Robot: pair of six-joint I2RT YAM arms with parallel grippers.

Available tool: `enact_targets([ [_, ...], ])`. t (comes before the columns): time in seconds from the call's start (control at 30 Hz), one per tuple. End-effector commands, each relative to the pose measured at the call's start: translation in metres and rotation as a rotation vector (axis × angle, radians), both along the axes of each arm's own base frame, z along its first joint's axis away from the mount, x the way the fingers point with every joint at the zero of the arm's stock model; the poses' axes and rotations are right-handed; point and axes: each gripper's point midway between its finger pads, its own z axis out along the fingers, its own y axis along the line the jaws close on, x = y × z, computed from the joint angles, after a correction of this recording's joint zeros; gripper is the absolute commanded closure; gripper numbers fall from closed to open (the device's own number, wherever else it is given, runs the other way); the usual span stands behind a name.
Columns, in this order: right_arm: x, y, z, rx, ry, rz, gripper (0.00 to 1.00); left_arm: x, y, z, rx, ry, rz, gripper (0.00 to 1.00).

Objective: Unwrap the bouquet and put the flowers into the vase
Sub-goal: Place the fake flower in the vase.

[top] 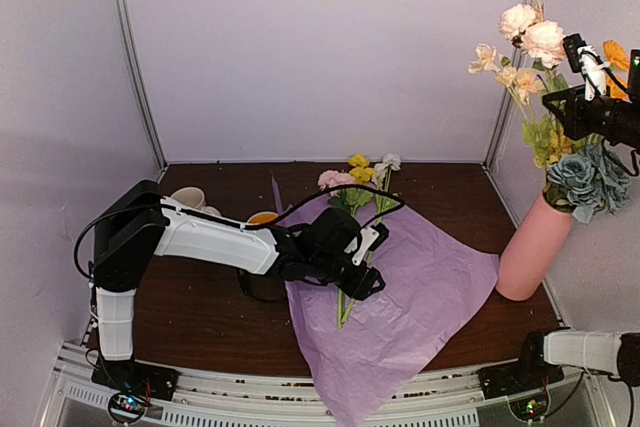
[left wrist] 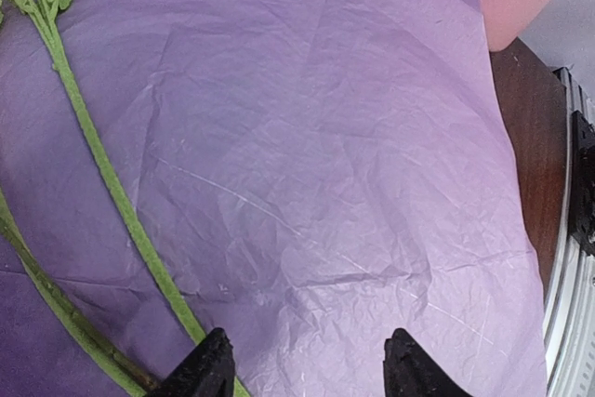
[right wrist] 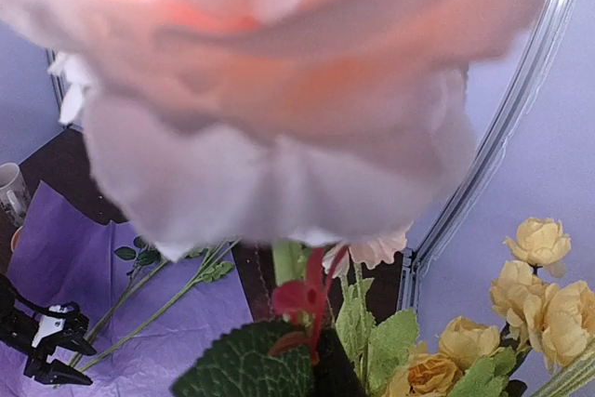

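Two lots of flowers. First lot: a few stems [top: 345, 299] lie flat on the spread paper [top: 430, 297] at mid-table, with yellow, pink and white heads toward the far wall. Second lot: peach, yellow and blue flowers [top: 540, 42] stand in the vase [top: 533, 247]. The vase is at the table's right edge, just beside the paper's right corner, and looks tilted toward the right wall.

Left gripper [top: 368, 282] hangs low over the paper. In its wrist view the jaws are parted with only bare paper between them, and one stem [left wrist: 98, 169] passes just beside the left fingertip [left wrist: 212, 367].

Right gripper [top: 588, 65] is high up among the vase flowers. A pink bloom [right wrist: 279, 90] fills its wrist view and the fingers are hidden, so I cannot tell the jaw state.

A mug [top: 188, 197] sits far left, behind the left arm.
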Motion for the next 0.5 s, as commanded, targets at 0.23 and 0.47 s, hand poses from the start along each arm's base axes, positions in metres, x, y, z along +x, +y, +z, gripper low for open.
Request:
enact_targets([
  [0.23,0.009,-0.022,-0.087,-0.013,0.165,-0.094,1.00,-0.003,-0.011,0.011,-0.061,0.003,-0.019,0.43],
  [0.47,0.001,-0.025,-0.097,-0.015,0.151,-0.110,1.00,-0.003,-0.011,0.011,-0.059,0.004,-0.022,0.43],
])
